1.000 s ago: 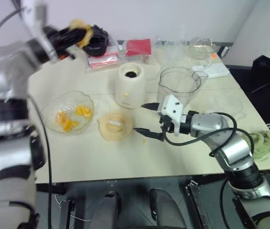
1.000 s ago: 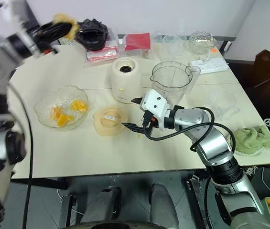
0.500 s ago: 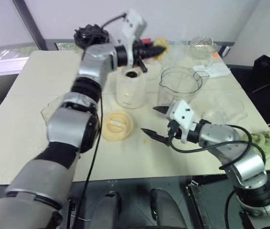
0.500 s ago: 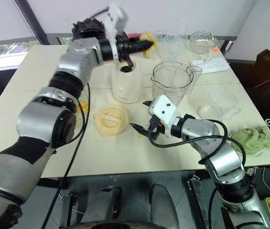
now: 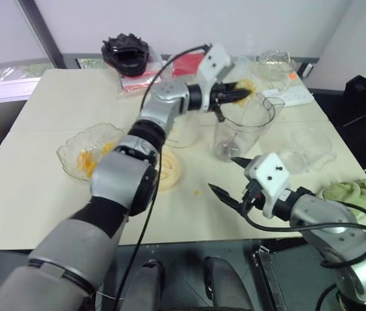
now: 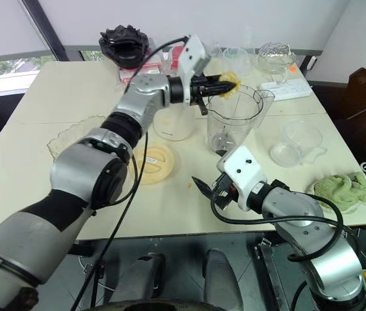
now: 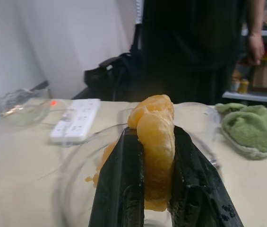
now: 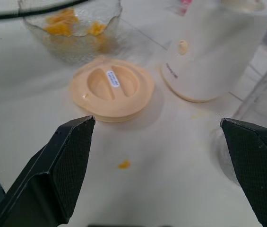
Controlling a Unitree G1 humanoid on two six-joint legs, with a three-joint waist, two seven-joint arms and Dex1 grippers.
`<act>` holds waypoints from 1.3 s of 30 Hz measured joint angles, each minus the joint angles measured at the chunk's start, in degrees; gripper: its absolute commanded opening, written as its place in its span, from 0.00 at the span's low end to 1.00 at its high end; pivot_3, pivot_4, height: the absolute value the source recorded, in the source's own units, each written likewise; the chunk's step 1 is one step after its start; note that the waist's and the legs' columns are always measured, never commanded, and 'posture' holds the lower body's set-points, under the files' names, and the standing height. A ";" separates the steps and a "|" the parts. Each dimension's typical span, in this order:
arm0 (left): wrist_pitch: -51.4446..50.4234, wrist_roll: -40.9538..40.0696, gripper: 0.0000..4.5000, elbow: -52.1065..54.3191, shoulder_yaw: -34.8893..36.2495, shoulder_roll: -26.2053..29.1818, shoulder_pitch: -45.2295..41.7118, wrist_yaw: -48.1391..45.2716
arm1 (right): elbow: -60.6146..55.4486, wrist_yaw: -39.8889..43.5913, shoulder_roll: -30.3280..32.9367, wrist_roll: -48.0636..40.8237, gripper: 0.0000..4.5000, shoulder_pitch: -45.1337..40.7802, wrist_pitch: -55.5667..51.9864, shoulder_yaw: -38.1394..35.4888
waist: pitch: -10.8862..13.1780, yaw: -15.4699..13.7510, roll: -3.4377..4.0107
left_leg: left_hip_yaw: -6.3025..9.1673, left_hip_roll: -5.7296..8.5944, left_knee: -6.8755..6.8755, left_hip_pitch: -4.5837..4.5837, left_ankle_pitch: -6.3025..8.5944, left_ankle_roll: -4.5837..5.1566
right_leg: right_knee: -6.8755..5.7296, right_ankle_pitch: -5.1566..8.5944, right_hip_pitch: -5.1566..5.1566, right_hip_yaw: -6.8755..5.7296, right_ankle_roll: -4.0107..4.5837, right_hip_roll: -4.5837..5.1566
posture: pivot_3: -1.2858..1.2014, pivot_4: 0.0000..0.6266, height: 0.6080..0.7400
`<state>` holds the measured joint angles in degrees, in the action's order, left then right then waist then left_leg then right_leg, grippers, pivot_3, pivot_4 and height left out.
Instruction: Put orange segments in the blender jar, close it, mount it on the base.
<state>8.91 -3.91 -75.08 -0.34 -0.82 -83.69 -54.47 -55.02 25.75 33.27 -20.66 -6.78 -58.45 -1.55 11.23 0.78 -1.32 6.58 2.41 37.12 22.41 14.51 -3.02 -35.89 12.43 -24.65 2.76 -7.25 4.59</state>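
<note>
My left gripper (image 5: 240, 95) is shut on an orange segment (image 7: 155, 135) and holds it just over the rim of the clear blender jar (image 5: 241, 127), which stands upright on the table. The cream blender base (image 6: 173, 123) stands left of the jar, partly hidden by my left arm. The cream lid (image 8: 112, 89) lies flat in front of the base. A glass bowl (image 5: 72, 154) with orange segments sits at the left. My right gripper (image 5: 222, 174) is open and holds nothing, well above the table in front of the jar.
A small orange scrap (image 8: 123, 164) lies on the table near the lid. A clear measuring cup (image 6: 297, 144) and a green cloth (image 5: 352, 195) are at the right. A power strip (image 5: 287, 96), a red packet and a black object (image 5: 125, 52) sit at the back. A person (image 7: 194, 42) stands beyond the table.
My left arm has swung from the far back left across to the jar, carrying the orange segment. My right gripper has drawn back from the lid toward the right.
</note>
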 measured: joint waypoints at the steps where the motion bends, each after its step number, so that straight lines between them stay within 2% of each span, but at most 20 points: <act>1: 0.49 0.76 0.14 -0.51 -0.19 -0.48 0.51 0.65 | -0.52 -0.38 0.03 -0.25 0.98 0.22 -0.75 -0.32 | 0.00 0.06 0.00 | 0.00 0.00 0.00 0.00 0.00 0.00 | 0.00 0.00 0.00 0.00 0.00 0.00 | 0.52 0.24 1.00; 8: 3.73 5.48 0.14 -1.34 -1.15 -1.03 1.89 6.48 | -2.61 -2.46 0.03 -1.56 0.98 0.29 -3.58 -1.49 | 0.00 -0.12 0.00 | 0.00 0.00 0.00 -0.01 0.00 0.00 | 0.01 0.01 0.02 0.00 -0.01 0.00 | 0.52 0.24 1.00; 11: 4.26 7.02 0.33 -1.45 -1.11 -1.44 3.07 8.32 | -2.69 -3.13 0.03 -2.13 0.98 0.13 -3.85 -1.48 | 0.00 -0.11 0.00 | 0.00 0.00 0.00 -0.01 0.00 0.00 | 0.01 0.01 0.02 0.00 -0.01 0.00 | 0.52 0.24 1.00; 17: 5.00 7.37 0.99 -1.44 -0.91 -1.45 3.10 9.52 | -2.69 -3.97 0.03 -2.95 0.98 -0.55 -4.94 -1.39 | 0.00 -0.13 0.00 | 0.01 0.00 0.01 -0.02 0.00 0.00 | 0.01 0.01 0.03 0.00 -0.01 0.00 | 0.52 0.24 1.00; 26: 5.36 7.01 0.99 -1.45 0.98 -0.85 3.10 11.99 | -1.83 -3.67 0.88 -3.24 0.98 -3.03 -4.84 -0.47 | 0.00 -0.02 0.00 | 0.01 0.00 0.00 -0.03 0.00 0.00 | 0.00 0.01 0.04 0.00 -0.01 0.00 | 0.52 0.24 1.00; 34: 5.63 6.28 0.99 -1.45 4.41 1.55 3.07 15.87 | 1.66 -1.49 2.20 -3.17 0.98 -5.27 -2.23 0.86 | 0.00 -0.09 0.00 | 0.01 0.01 0.00 -0.02 0.00 0.00 | 0.01 0.00 0.04 -0.01 -0.01 0.01 | 0.52 0.24 1.00; 39: 5.63 4.24 0.99 -1.33 6.85 3.53 2.88 15.15 | 4.20 0.26 3.25 -3.19 0.98 -6.47 0.27 1.35 | 0.00 0.12 0.00 | 0.01 0.01 -0.01 -0.04 0.00 0.00 | -0.01 0.00 0.04 -0.01 -0.01 0.00 | 0.52 0.24 1.00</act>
<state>14.54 0.33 -76.41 6.51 2.71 -80.81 -39.32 -50.82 26.01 36.52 -23.85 -13.25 -58.19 -0.20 11.23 0.90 -1.32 6.60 2.42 37.11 22.37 14.51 -3.02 -35.89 12.44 -24.61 2.76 -7.26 4.59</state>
